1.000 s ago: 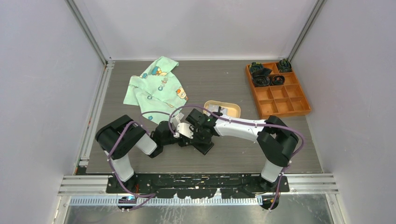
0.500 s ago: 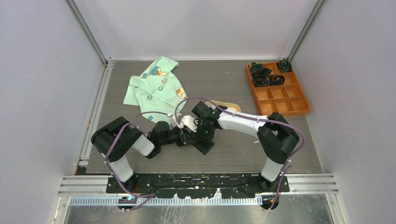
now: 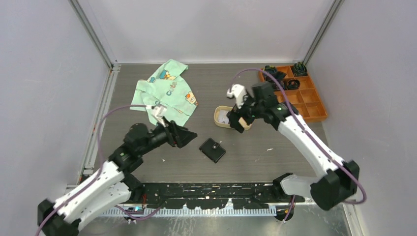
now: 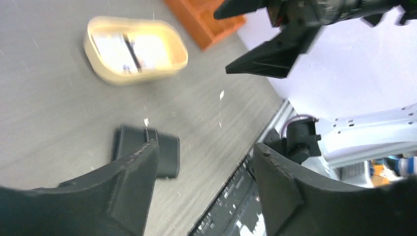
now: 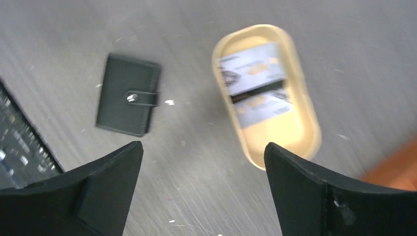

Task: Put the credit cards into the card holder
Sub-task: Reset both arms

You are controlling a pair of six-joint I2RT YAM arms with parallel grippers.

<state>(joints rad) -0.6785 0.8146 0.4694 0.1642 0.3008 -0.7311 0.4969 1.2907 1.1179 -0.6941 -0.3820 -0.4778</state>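
Observation:
The card holder is a small black wallet lying shut on the table, its snap tab fastened. It also shows in the right wrist view and, partly behind a finger, in the left wrist view. Light credit cards with dark marks lie in the beige oval tray; in the left wrist view the cards look blurred. My left gripper hangs open and empty to the left of the holder. My right gripper is open and empty above the tray's near end.
A green printed cloth lies at the back left. An orange compartment box with dark items stands at the back right. The rail and arm bases run along the near edge. Small white specks dot the table.
Both grippers were shut together at the card holder; both have opened and pulled away, the left one to the left, the right one up and back over the tray. The holder stays on the table.

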